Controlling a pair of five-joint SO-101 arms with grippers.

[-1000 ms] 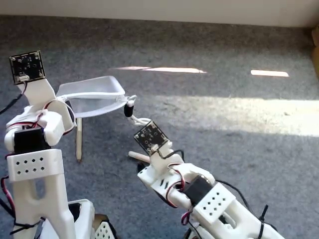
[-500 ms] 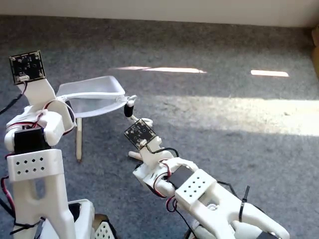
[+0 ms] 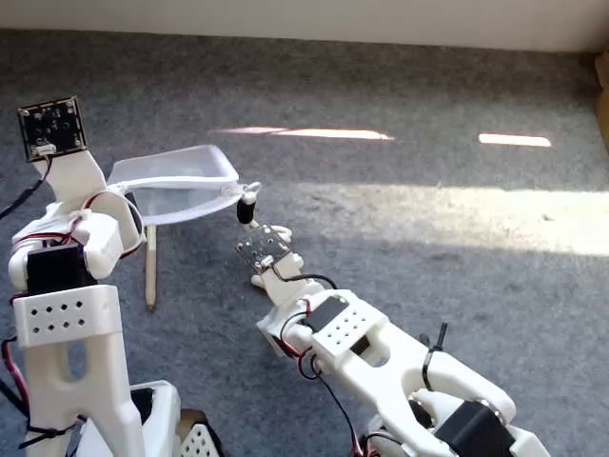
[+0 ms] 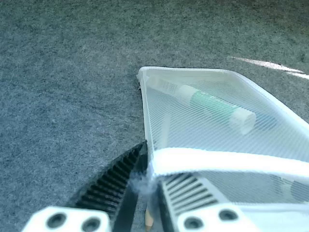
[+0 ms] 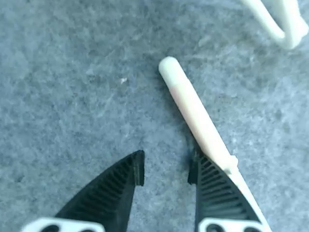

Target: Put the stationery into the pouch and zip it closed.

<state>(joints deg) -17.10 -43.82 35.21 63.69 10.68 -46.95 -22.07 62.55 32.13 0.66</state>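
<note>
- While your left claw (image 4: 152, 166) stays out of the loading, it is pinched shut on the rim of the mesh pouch (image 4: 217, 130). One green-and-white tube (image 4: 207, 104) lies inside, beyond the fingertips.
- Your right claw (image 5: 166, 169) is parted and empty, low over the carpet (image 5: 72, 87). The white stick (image 5: 186, 99) lies just ahead of it, its near end against one finger rather than squarely in the gap.
- A pencil (image 3: 149, 271) lies on the carpet beneath the left claw.
- I judge you are partway: one item is packed and two are left to load. The zip is not yet drawn, and its pull (image 3: 245, 209) hangs at the pouch's corner, near the right claw.
</note>
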